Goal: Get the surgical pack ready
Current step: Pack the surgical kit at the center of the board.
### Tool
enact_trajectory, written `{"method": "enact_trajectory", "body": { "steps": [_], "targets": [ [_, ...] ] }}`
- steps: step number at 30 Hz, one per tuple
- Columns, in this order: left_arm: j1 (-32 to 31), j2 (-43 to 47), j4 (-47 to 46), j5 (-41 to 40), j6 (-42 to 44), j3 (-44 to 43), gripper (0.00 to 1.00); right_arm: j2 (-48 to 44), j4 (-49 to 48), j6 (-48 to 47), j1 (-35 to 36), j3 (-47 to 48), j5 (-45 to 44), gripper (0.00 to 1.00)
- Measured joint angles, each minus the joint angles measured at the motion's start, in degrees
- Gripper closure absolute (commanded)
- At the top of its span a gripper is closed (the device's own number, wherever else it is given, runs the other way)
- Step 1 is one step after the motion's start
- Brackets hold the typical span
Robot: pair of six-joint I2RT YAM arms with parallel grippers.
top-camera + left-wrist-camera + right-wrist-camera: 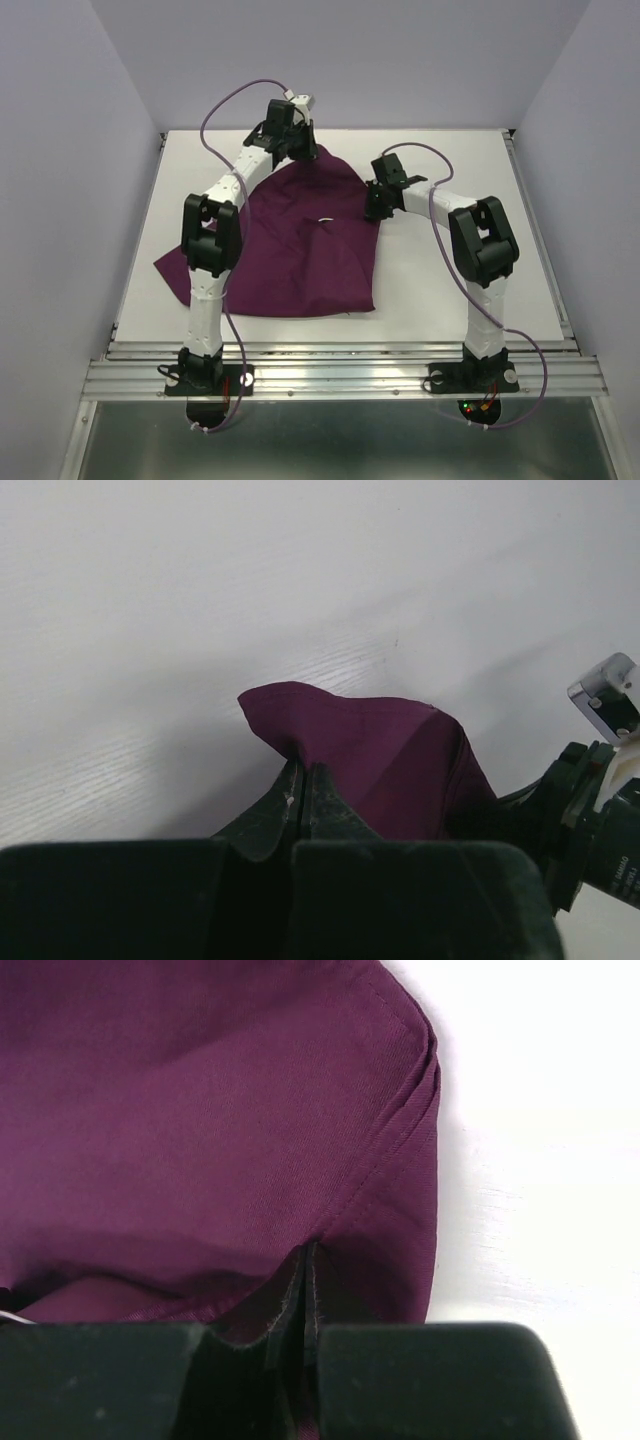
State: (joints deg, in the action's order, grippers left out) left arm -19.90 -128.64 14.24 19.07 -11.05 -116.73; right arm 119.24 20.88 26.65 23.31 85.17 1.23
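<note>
The surgical pack shows as a deep-purple cloth drape lying crumpled on the white table. My left gripper is at the drape's far corner, which rises to a peak there. In the left wrist view the jaws are shut on a pinch of the purple cloth. My right gripper is at the drape's right edge. In the right wrist view its jaws are shut on a hemmed fold of the cloth. A small pale glint shows at a crease mid-drape.
The drape's left corner reaches toward the table's left edge. A metal rail runs along the near edge by the arm bases. Bare white tabletop lies to the right of the drape. The right arm's wrist shows in the left wrist view.
</note>
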Motion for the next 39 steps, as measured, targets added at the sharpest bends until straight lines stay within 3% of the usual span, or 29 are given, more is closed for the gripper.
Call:
{"method": "enact_trajectory", "body": {
  "steps": [15, 25, 29, 39],
  "targets": [
    [-0.96, 21.31, -5.42, 3.98, 0.24, 19.87, 1.00, -2.64, -3.19, 0.22, 0.00, -3.30, 2.03, 0.94],
    [-2.21, 34.77, -9.03, 5.22, 1.07, 34.95, 1.00, -34.99, -6.32, 1.18, 0.00, -15.21, 1.20, 0.89],
    [-3.15, 40.79, -10.25, 5.55, 1.84, 41.92, 1.00, -43.17, -6.34, 1.55, 0.00, -19.15, -2.19, 0.89],
    [-7.50, 58.47, -11.89, 5.07, 1.51, 59.95, 1.00, -38.82, -2.25, 2.93, 0.00, -27.23, -3.76, 0.89]
  ]
}}
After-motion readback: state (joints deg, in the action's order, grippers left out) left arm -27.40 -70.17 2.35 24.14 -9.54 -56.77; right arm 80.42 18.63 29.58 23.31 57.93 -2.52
